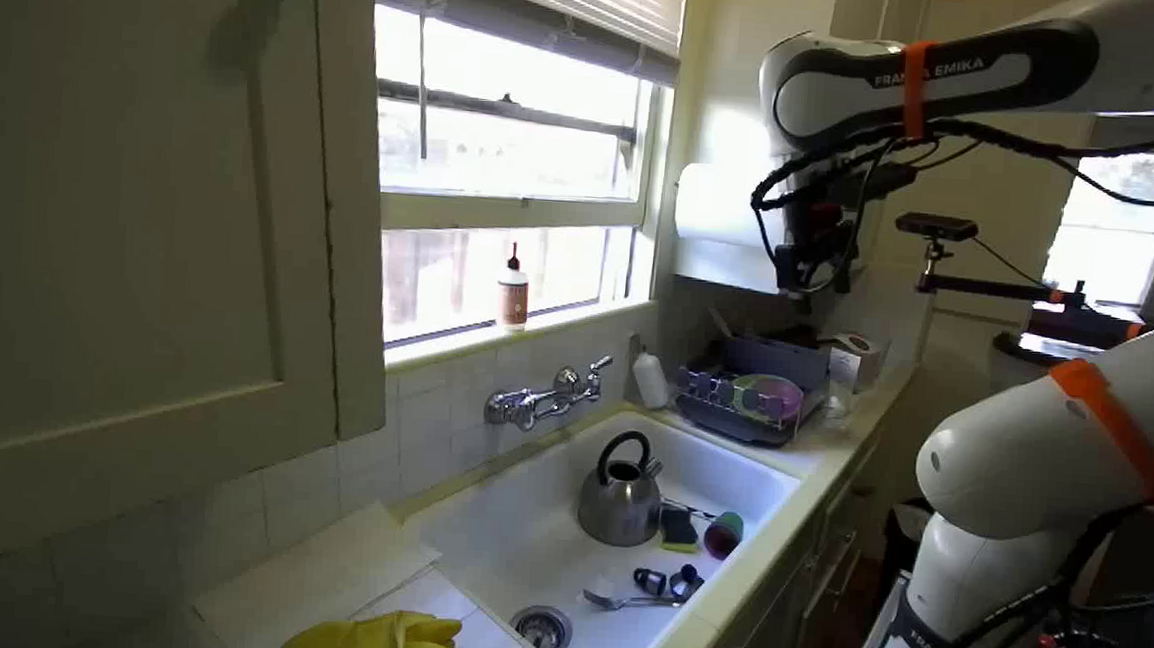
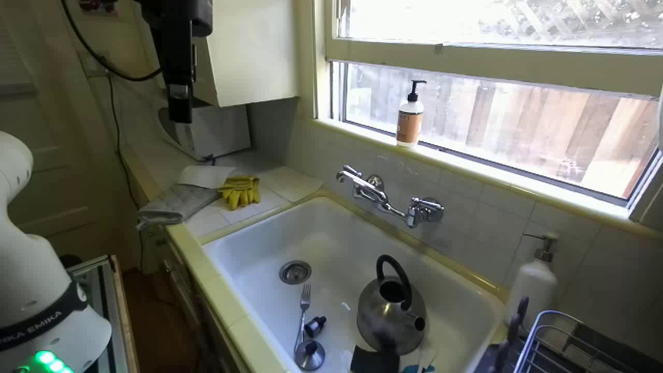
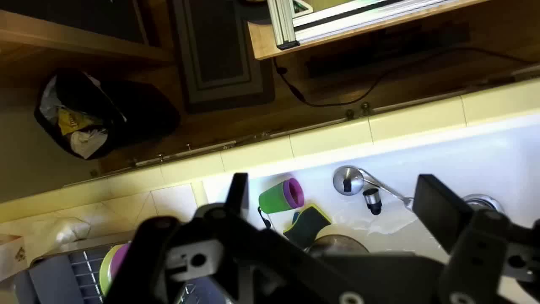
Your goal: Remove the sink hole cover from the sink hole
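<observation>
The sink hole (image 2: 295, 272) is a round metal fitting in the floor of the white sink (image 2: 331, 243). A round metal piece, seemingly the cover, sits in it; cover and ring are hard to tell apart. The sink hole also shows in an exterior view (image 1: 541, 629) near the sink's near end. In the wrist view its metal rim (image 3: 483, 202) is partly hidden behind a finger. My gripper (image 3: 333, 190) is open and empty, high above the sink, with its fingers wide apart. It also shows raised in both exterior views (image 1: 805, 278) (image 2: 180, 106), well away from the sink hole.
In the sink are a kettle (image 1: 620, 502), a fork (image 2: 305, 298), a small dark-capped item (image 2: 315, 326), a round metal item (image 2: 310, 355), a sponge (image 3: 307, 226) and a green-purple cup (image 3: 282, 196). A faucet (image 2: 383, 194) projects from the wall. Yellow gloves (image 2: 241, 191) and a dish rack (image 1: 743, 394) flank it.
</observation>
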